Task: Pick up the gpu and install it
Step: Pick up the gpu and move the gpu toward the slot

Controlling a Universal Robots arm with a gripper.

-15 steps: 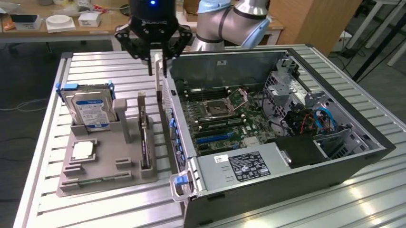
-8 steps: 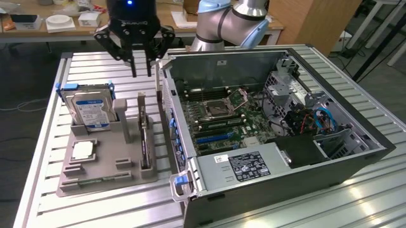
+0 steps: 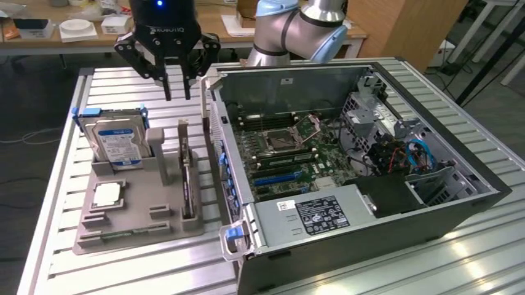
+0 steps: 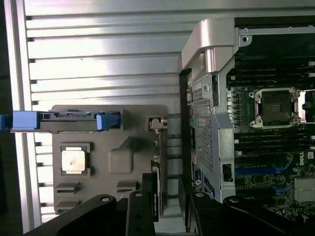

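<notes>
The gpu (image 3: 188,179) is a thin dark card standing on its edge in a slot along the grey holder tray (image 3: 135,215), on the side nearest the computer case. In the wrist view the gpu (image 4: 158,169) shows edge-on as a narrow dark strip. My gripper (image 3: 177,94) hangs well above the table, over the far end of the tray and roughly in line with the card. It touches nothing. Its black fingers (image 4: 140,216) stand apart with nothing between them, so my gripper (image 4: 167,219) is open.
An open computer case (image 3: 345,160) lies at the exterior view's right, its motherboard (image 3: 283,150) and blue slots exposed. The tray also holds an upright blue-labelled hard drive (image 3: 118,142) and a processor chip (image 3: 107,194). A slatted metal table (image 3: 123,270) lies underneath.
</notes>
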